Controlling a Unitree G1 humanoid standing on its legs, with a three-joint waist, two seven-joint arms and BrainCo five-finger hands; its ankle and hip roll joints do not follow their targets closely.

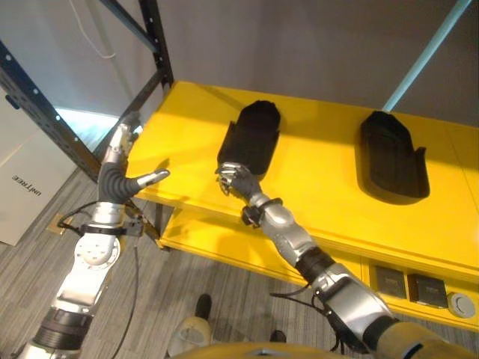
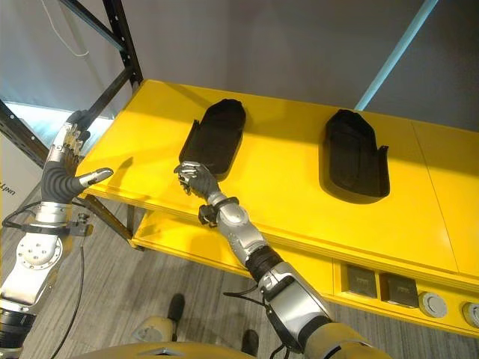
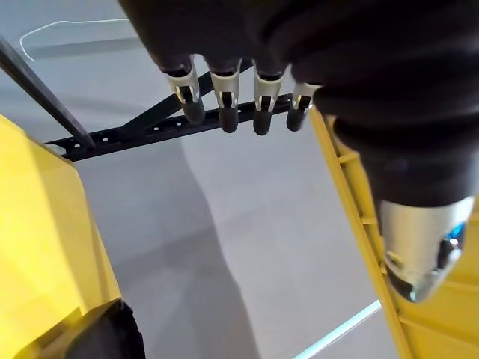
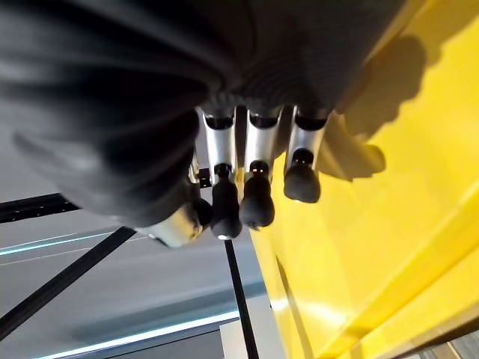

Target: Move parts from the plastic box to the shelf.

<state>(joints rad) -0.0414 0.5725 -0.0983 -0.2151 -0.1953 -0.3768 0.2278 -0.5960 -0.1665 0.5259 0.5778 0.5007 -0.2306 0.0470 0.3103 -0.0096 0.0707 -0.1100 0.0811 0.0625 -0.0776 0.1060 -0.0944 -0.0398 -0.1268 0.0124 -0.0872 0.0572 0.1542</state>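
Two black moulded parts lie on the yellow shelf top (image 1: 322, 187): one at the left (image 1: 251, 138), one at the right (image 1: 393, 157). My right hand (image 1: 238, 179) hovers at the near end of the left part, fingers loosely bent. In the right wrist view its fingers (image 4: 254, 187) hold nothing, with yellow surface and the black rack past them. My left hand (image 1: 116, 161) is raised at the shelf's left corner, open, with straight fingers (image 3: 224, 105) and the thumb pointing toward the shelf edge.
A black metal rack upright (image 1: 45, 112) with diagonal braces stands left of the shelf. A white carton (image 1: 19, 179) rests on the floor at far left. On the lower yellow level sit two small dark boxes (image 1: 408, 284) and a round piece (image 1: 462, 303).
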